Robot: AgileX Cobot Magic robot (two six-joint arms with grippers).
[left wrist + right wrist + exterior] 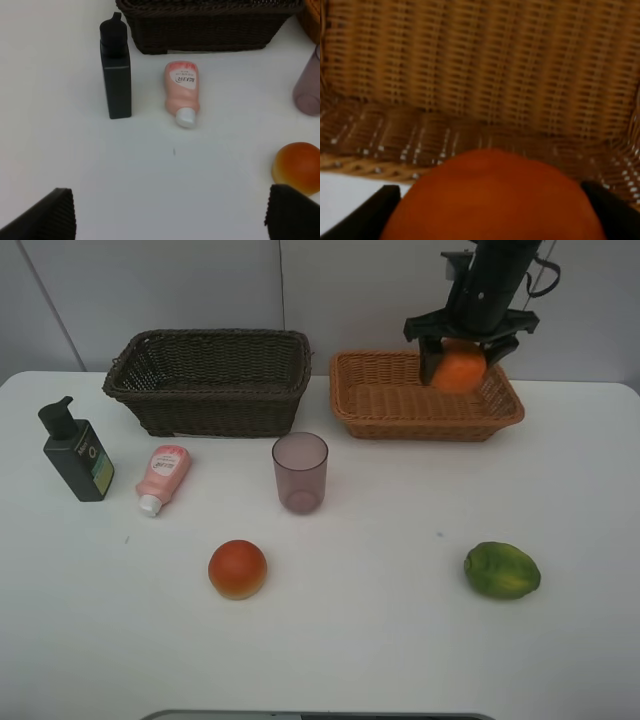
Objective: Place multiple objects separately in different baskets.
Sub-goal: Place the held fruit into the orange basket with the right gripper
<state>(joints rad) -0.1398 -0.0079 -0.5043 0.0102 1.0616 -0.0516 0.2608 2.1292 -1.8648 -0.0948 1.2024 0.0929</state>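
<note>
Round orange fruit (459, 368) is clamped between the right gripper's (461, 360) fingers, jaws part-closed around its sides. It hangs above the right-hand part of the shallow light orange-tan wicker basket (380, 425), not yet on the basket floor. The right wrist view shows the woven floor beyond the fruit and a sliver of white table at one corner, so the near rim looks close.

Risks, as a judgement:
- A release from this height could make the round fruit bounce or roll over the low wall.
- A release too near the rim could send it out onto the table.
- Lowering off-centre could snag a finger on the wicker and shove the basket.

Left of the tan basket, the left gripper (170, 215) is spread wide and holds nothing. The deeper dark brown wicker basket (205, 410) sits just left of the tan basket.
</note>
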